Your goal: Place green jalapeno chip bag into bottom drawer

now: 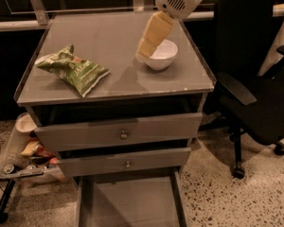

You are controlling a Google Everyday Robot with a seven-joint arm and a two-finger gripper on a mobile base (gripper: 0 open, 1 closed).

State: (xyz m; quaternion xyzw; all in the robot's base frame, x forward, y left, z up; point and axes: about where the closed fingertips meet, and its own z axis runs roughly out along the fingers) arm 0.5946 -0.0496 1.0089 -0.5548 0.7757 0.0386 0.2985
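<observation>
The green jalapeno chip bag (76, 71) lies crinkled on the left side of the grey cabinet top (113, 37). The gripper (143, 54) hangs from the arm's white head at the top of the view. It points down and to the left, over the left rim of the white bowl, about a bowl's width right of the bag and apart from it. The bottom drawer (128, 202) is pulled out at the foot of the cabinet, and its flat floor is bare.
A white bowl (163, 56) stands at the right of the cabinet top. Two upper drawers with small knobs (123, 135) are slightly ajar. A black office chair (255, 89) stands close on the right. A low rack with snack packets (31, 152) is at the left.
</observation>
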